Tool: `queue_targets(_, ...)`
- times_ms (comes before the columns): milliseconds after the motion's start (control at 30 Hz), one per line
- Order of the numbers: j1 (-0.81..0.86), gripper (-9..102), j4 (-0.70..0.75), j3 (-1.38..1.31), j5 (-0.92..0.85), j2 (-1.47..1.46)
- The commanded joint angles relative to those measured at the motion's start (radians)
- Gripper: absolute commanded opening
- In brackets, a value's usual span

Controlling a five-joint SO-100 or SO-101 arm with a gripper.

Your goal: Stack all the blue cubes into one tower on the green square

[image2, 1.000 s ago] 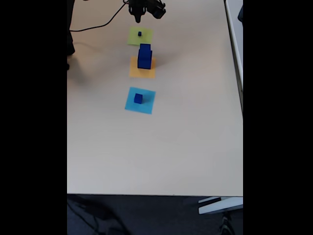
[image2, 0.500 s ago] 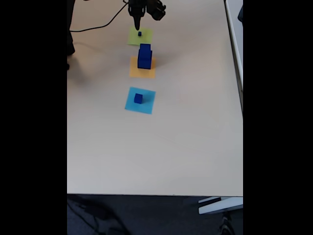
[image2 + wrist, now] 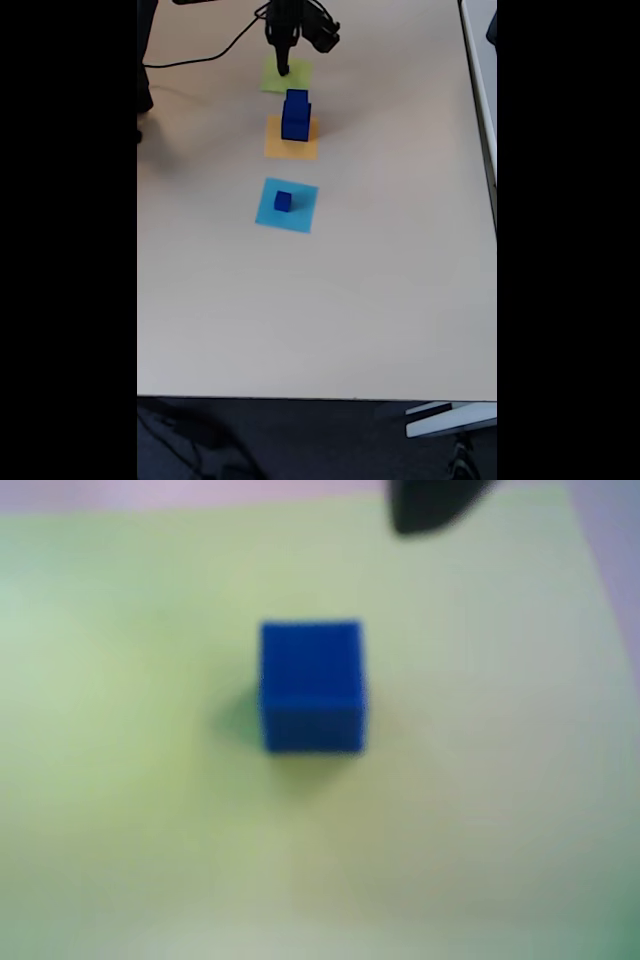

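Looking from the near end of the pale table (image 3: 350, 300) in the fixed view, I see a small dark blue cube (image 3: 283, 201) on the flat light-blue paper square (image 3: 287, 205), then a taller stack of two dark blue cubes (image 3: 295, 115) on the orange paper square (image 3: 291, 138), and farthest off my fingers (image 3: 283, 68) low over the yellow-green paper square (image 3: 285, 76). In the wrist view the tiny dark blue cube (image 3: 312, 686) sits near the middle of that green square (image 3: 480, 780), sides roughly square to the frame; being a cube it has no long axis to line up with. A dark fingertip (image 3: 432, 505) shows at the top edge, off to one side of the cube. I cannot tell whether my fingers are apart or together. My worry: so small a block could be nudged, tipped or skidded across the paper if I close off-centre, and the blur makes centring hard to judge.
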Motion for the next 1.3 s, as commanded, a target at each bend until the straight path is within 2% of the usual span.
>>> queue_targets(0, 0.017, 23, -0.020, -0.011, -0.029, 0.002)
queue_targets(800, -0.031, 23, -0.029, -0.106, 0.009, -0.092)
queue_targets(1267, -0.025, 14, -0.023, -0.120, -0.012, -0.115)
